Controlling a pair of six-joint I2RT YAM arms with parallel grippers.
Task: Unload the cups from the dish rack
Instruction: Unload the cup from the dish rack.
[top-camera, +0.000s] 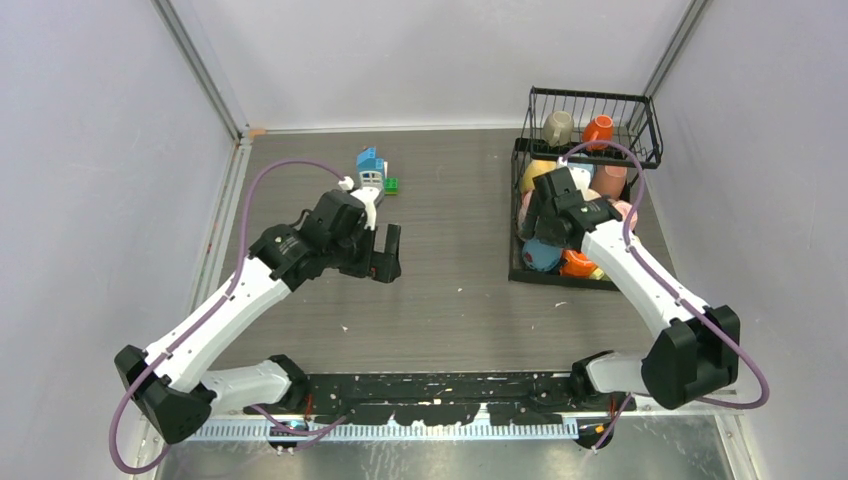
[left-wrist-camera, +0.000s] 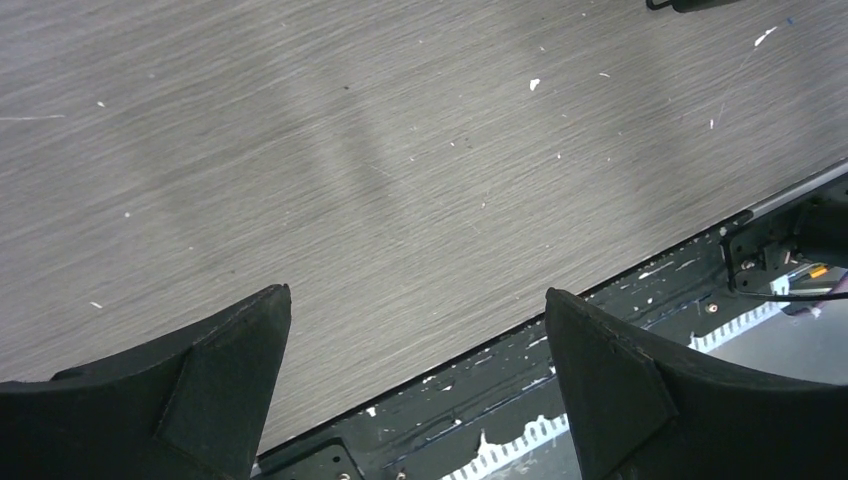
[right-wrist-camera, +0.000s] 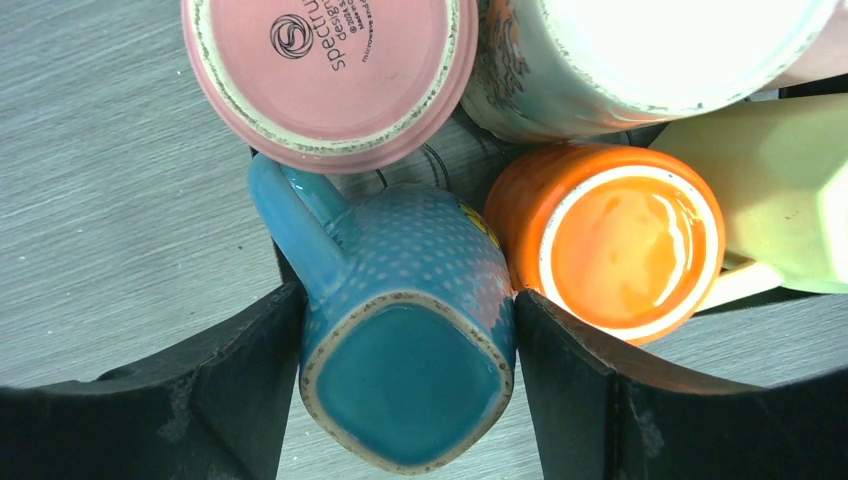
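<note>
- Blue cup (right-wrist-camera: 405, 340), bottom up, sits right between the fingers of the right end effector (right-wrist-camera: 407, 302). They squeeze it on both sides, at the near left corner of the dish rack (top-camera: 520, 275).
- Its handle points toward a pink cup (right-wrist-camera: 330, 70).
- Left end effector (left-wrist-camera: 418, 310) is wide open and holds nothing. It hangs over the bare surface (left-wrist-camera: 300, 150), far left of the dish rack.
- Close up I count six cups: one blue, two pink, one orange cup (right-wrist-camera: 620, 250), one white cup (right-wrist-camera: 620, 60), one yellow cup (right-wrist-camera: 780, 190).
- Two more cups (top-camera: 557, 127) sit on the dish rack's top shelf.

The desk (top-camera: 450, 290) is grey with wood lines and little white specks (left-wrist-camera: 535, 84). Plain pale walls (top-camera: 420, 50) stand on three sides, with what may be metal posts (top-camera: 203, 70) in the corners.
</note>
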